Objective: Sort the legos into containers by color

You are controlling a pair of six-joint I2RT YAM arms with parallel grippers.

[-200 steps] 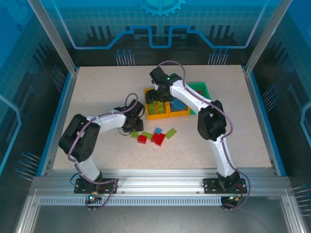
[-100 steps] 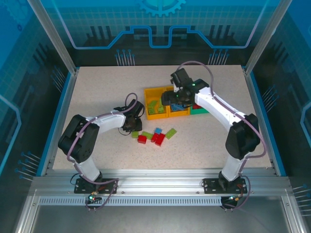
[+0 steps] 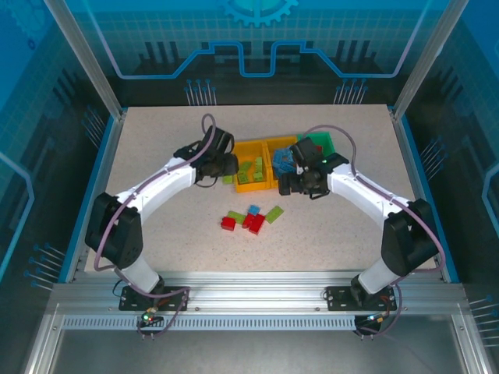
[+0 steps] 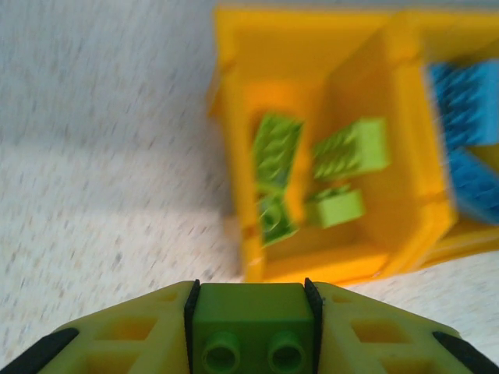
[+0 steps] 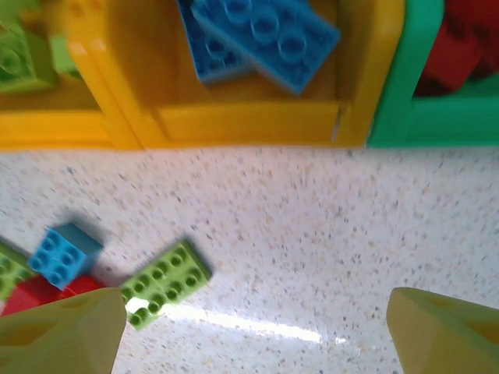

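My left gripper (image 4: 252,331) is shut on a lime green lego (image 4: 252,315), hanging just before the near left corner of the left orange-yellow container (image 4: 234,156). Four lime legos (image 4: 277,152) lie inside it. The top view has this gripper (image 3: 227,173) at that bin's left edge. My right gripper (image 5: 257,335) is open and empty above bare table in front of the middle orange-yellow container (image 5: 249,125), which holds blue legos (image 5: 265,31). Red legos (image 5: 456,47) lie in the green container (image 5: 405,117). Near its left finger lies a green lego (image 5: 164,282).
A loose cluster lies on the table in front of the bins: three red legos (image 3: 255,224), a blue lego (image 3: 253,209) and two green legos (image 3: 274,214). The right gripper (image 3: 288,187) hovers just right of and behind this cluster. A blue raised rim (image 3: 93,187) borders the table.
The left arm has lifted a green lego from the pile and carried it back to the left bin. The right arm has swung from over the bins to the table in front of them.
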